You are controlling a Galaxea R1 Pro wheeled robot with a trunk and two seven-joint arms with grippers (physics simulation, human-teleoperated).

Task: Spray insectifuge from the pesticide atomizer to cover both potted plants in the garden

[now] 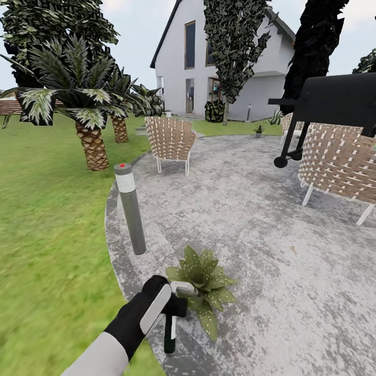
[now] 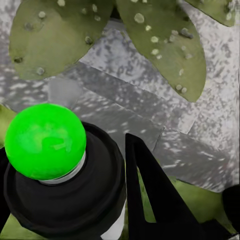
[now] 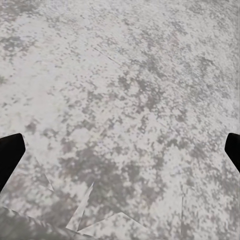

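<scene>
- Left hand (image 1: 175, 303) is clamped on the pesticide atomizer (image 1: 171, 324), low centre of the head view, beside the potted plant (image 1: 204, 284); a mis-aimed nozzle would leave leaves uncovered.
- Right hand's fingers (image 3: 10, 155) are apart over patio (image 3: 120, 90).

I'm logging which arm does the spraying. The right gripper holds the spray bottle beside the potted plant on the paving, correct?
Not quite: the head view shows the left gripper holding the spray bottle, beside the potted plant on the paving.

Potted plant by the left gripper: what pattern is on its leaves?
Green with pale speckles, clearest in the left wrist view: potted plant.
</scene>
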